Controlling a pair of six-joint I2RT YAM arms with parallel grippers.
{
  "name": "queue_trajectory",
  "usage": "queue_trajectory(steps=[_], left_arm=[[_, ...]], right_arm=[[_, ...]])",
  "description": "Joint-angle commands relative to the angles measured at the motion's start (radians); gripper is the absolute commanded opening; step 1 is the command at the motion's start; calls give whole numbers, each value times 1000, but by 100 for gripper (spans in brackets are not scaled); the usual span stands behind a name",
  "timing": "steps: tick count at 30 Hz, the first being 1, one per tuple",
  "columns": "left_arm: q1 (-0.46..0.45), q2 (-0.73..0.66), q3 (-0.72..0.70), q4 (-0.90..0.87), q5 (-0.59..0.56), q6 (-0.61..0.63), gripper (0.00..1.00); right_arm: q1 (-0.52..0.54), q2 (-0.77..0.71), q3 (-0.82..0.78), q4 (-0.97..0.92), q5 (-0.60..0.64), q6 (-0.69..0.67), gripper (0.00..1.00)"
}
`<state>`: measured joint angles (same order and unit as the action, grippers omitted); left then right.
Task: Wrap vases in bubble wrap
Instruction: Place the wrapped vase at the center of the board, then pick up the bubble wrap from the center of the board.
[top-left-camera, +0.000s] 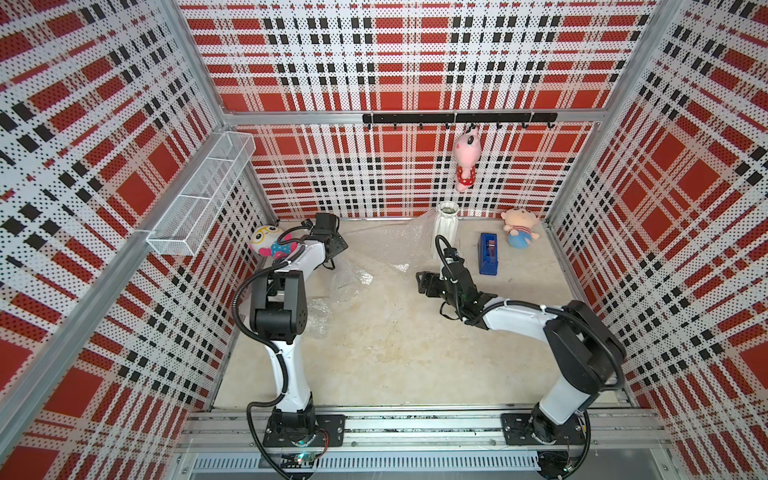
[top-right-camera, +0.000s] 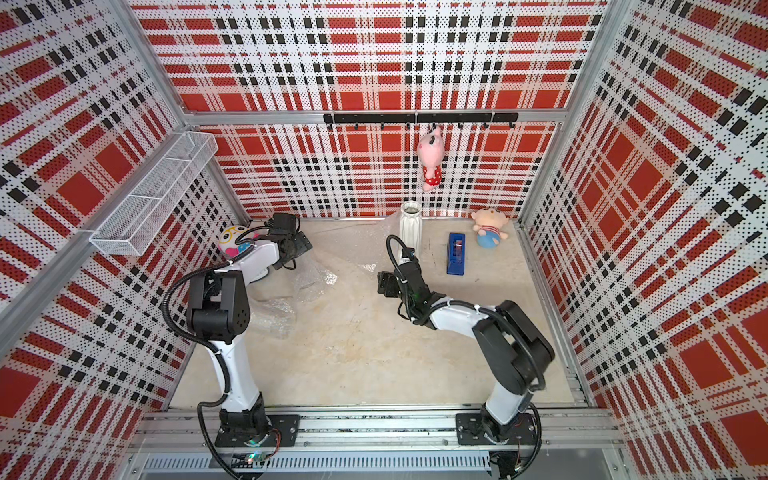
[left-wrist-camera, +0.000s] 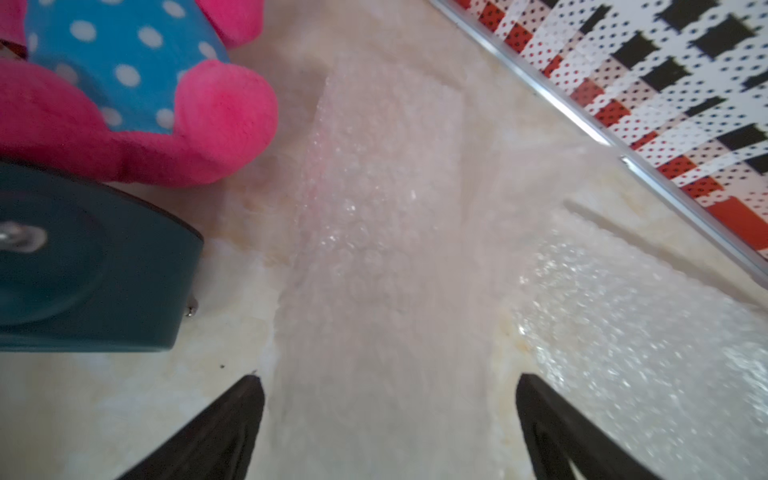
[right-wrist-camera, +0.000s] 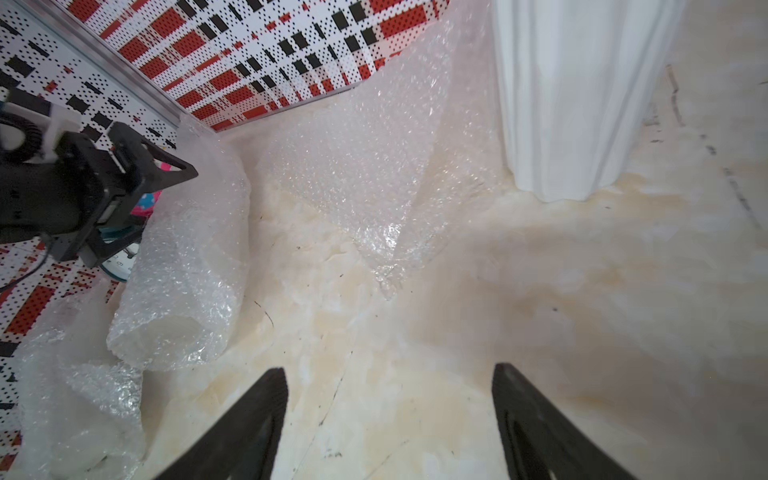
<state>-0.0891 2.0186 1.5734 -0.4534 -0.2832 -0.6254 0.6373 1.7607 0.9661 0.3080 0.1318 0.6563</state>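
left gripper wide open, empty, over bubble wrap near the back-left corner of the desk; right gripper open too, holding nothing, mid-desk; tall white ribbed vase upright at back edge, wrap sheet just beside it.

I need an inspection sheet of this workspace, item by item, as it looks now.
Surface: beige marbled table, a few dark marks.
Job's things: one white ribbed vase upright, unwrapped; bubble wrap sheet beside it; crumpled wrap bundles near the left arm.
Clutter: blue tape dispenser; plush doll at the back; plush toy with glasses by the left arm.
Grippers: left gripper open above wrap; right gripper open, fingers empty.
Cables: black hoses looped along both arms.
Surroundings: plaid walls; wire basket; hook rail with hanging pink toy.
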Motion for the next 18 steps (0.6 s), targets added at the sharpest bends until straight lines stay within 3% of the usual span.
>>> queue_trajectory(steps=[1, 9, 18], left_arm=[[-65, -139, -6, -12, -20, 2, 98], [-243, -479, -299, 75, -80, 7, 98], [-274, -907, -770, 357, -14, -53, 98]], right_arm=[[-32, 117, 104, 27, -81, 37, 76], [-82, 345, 308, 76, -199, 71, 64], [-100, 522, 546, -74, -214, 63, 60]])
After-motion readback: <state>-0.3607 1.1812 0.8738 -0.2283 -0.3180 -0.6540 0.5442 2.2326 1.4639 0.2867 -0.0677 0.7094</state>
